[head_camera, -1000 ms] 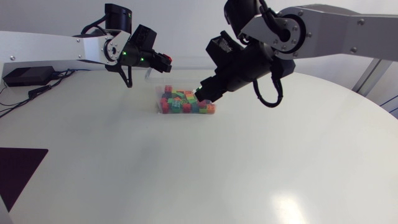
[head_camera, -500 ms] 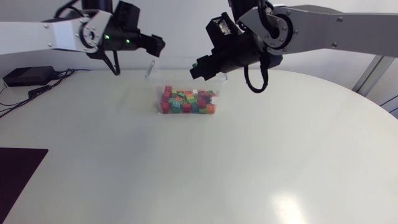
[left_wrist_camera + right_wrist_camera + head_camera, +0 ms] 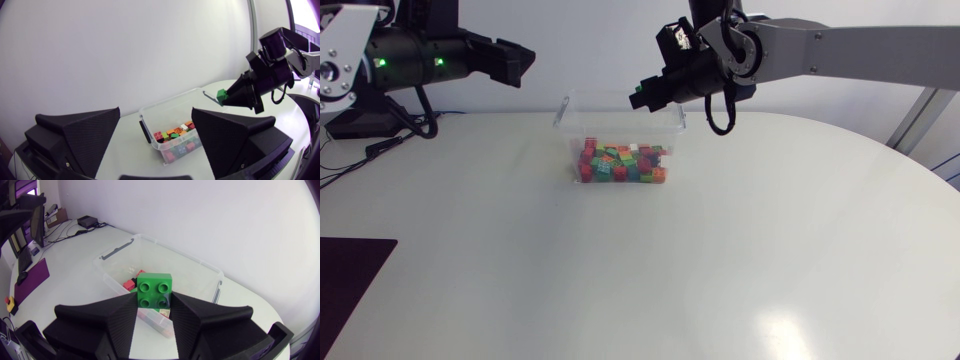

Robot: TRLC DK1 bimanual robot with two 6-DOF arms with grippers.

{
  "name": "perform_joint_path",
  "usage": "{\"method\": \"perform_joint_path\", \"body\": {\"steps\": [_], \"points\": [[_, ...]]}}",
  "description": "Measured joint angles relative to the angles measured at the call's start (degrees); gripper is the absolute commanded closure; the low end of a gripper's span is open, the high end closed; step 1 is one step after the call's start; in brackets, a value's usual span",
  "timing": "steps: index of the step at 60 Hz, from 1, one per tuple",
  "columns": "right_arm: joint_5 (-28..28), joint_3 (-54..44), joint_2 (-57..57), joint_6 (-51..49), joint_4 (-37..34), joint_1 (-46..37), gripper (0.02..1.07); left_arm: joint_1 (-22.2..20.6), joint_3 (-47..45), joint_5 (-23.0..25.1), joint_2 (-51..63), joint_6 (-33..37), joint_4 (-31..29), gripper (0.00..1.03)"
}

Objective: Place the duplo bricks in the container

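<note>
Clear plastic container [image 3: 570, 132] sits on the white table [image 3: 720, 260], toward its far side, near the middle. Floor of it covered with a mixed heap of duplo bricks [image 3: 620, 165]: red, orange, green, some pink. Right arm comes in from the right; right gripper [image 3: 642, 97] hangs in the air over the container's far right corner, above the rim, not touching it. Own wrist view shows the right gripper [image 3: 154, 302] clamped on a green brick [image 3: 155, 289], one finger pressed to each side, four studs facing the camera, the container [image 3: 165, 252] open below and ahead. Left wrist view confirms: green brick [image 3: 221, 93] at the tip of the other arm's fingers, above the container [image 3: 170, 102]. Left gripper [image 3: 515, 60] is raised off the table, well apart from the container on its left. Its fingers [image 3: 85, 130] stand wide apart, nothing between them.
</note>
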Motion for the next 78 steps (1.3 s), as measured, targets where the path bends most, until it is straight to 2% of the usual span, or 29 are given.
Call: {"method": "perform_joint_path", "body": {"steps": [15,42,43,45,48,49,65,78], "points": [[0.4,4.9,4.6,-0.7,1.5,-0.3,0.70,1.5,-8.0,0.0,-9.9,0.0,0.0,0.04],[0.9,14.4,12.4,-1.1,2.7,-0.3,0.69,1.6,-17.4,-0.4,-20.2,0.0,-2.3,0.04],[1.1,14.6,12.6,-1.1,2.7,-0.2,0.66,1.6,-17.5,-0.4,-20.6,0.0,-2.4,0.04],[1.3,15.2,13.1,-1.1,2.6,-0.1,0.48,1.7,-18.0,-0.4,-21.6,0.0,-2.5,0.04],[1.5,16.3,13.9,-1.1,2.2,0.0,0.11,1.7,-18.7,-0.5,-22.7,0.0,-2.6,0.04],[1.7,16.8,14.3,-1.3,2.0,0.0,0.04,1.7,-19.0,-0.6,-23.0,0.0,-2.6,0.04],[3.5,16.5,14.5,-1.3,1.0,0.1,0.06,1.7,-22.7,-2.9,-28.2,0.0,-4.7,0.04],[6.1,3.7,1.0,-1.3,2.1,-1.8,0.06,1.8,-26.5,-5.1,-36.3,0.1,-5.6,0.04]]}}
